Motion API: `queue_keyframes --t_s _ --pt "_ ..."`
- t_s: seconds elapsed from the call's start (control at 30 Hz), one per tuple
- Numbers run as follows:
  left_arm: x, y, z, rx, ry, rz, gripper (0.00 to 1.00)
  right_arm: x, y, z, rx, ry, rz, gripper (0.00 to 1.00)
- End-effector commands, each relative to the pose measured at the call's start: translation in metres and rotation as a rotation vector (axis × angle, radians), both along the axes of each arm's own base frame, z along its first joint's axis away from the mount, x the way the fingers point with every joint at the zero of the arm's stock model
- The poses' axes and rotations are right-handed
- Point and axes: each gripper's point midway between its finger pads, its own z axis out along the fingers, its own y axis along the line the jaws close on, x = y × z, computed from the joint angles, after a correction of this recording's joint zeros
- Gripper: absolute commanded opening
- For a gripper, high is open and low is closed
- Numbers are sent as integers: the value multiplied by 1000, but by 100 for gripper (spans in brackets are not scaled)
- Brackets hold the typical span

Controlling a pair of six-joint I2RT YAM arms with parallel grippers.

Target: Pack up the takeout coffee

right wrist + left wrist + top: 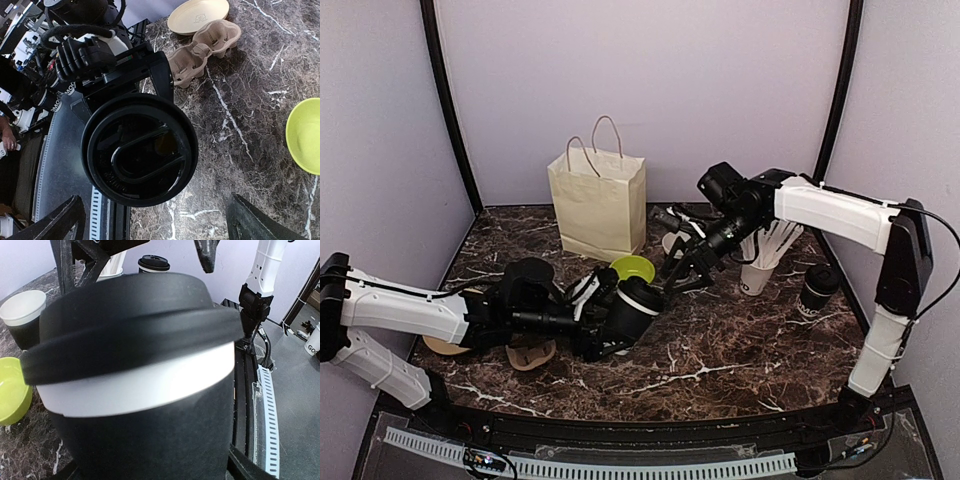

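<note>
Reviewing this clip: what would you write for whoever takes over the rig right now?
Left hand: shut on a lidded cup, held tilted mid-table.
Right hand: open, empty, right beside that cup.
Second lidded cup stands at the right; open cup stands behind the bowl.
Carrier lies empty near the left arm; bag stands at the back.
Done: the held cup is lidded.
Left: packing; no cup shows in the carrier, and the bag's inside is hidden.

Smooth black plastic lid (140,150) (slightly shiny), matt paper cup (150,440), polished marble-look table (250,165), paper bag (598,205)
</note>
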Motion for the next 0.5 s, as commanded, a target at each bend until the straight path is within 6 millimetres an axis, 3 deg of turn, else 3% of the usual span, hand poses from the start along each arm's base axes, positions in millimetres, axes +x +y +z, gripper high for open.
queue_keyframes --t_s 0.0,0.2,0.47 --pt "-3 -8 19 -49 -57 -40 78 -9 13 13 49 49 39 99" --pt "-5 -11 18 -45 -49 -48 78 -17 25 6 25 51 66 98" --pt "-3 -10 20 -39 -59 -37 78 -16 32 -1 -6 63 59 85"
